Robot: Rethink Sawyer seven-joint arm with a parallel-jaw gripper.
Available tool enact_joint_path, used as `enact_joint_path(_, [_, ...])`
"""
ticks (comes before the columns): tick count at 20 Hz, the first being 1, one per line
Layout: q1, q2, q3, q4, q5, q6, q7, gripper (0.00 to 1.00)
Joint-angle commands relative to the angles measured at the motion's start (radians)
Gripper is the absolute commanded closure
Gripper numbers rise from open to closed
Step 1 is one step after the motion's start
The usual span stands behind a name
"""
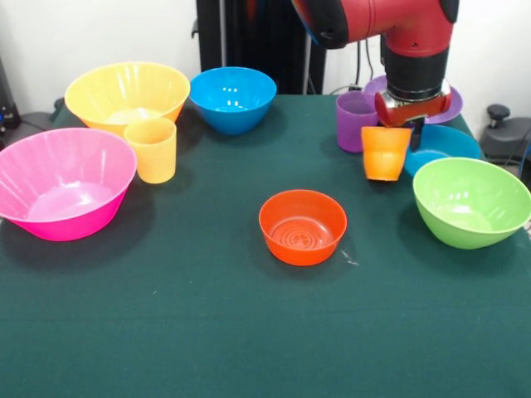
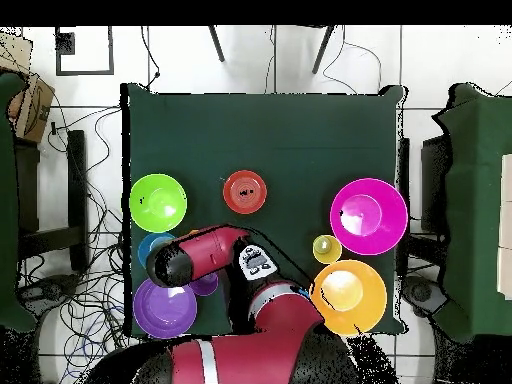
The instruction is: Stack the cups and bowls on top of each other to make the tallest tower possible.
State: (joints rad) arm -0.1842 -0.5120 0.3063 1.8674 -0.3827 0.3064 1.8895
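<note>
Basically nothing's stacked yet: the gripper [image 1: 397,116] has its fingers clamped on the rim of the orange cup [image 1: 385,153], holding it beside the lime green bowl [image 1: 471,201], while the small red-orange bowl [image 1: 302,226] sits empty mid-table.

Glossy, smooth plastic is seen in every vessel: the big pink bowl [image 1: 62,182], the big yellow bowl [image 1: 127,95], the medium blue bowl [image 1: 233,98], the lime green bowl [image 1: 471,201], the small red-orange bowl [image 1: 302,225] with fine ridges moulded inside, and the orange cup [image 1: 385,152]. The table [image 1: 207,332] is covered by a matt dark green cloth. The arm [image 1: 373,21] is cased in shiny red and black shell.
</note>
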Motion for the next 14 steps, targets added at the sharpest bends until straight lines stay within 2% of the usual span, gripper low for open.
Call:
enact_joint_path(1, [-0.012, 0.032, 0.014, -0.043, -0.05, -0.019, 0.022, 1.0])
enact_joint_path(11, [-0.006, 0.017, 0.012, -0.031, -0.029, 0.004, 0.037, 1.0])
enact_joint_path(14, [-0.011, 0.008, 0.013, -0.001, -0.03, -0.013, 0.048, 1.0])
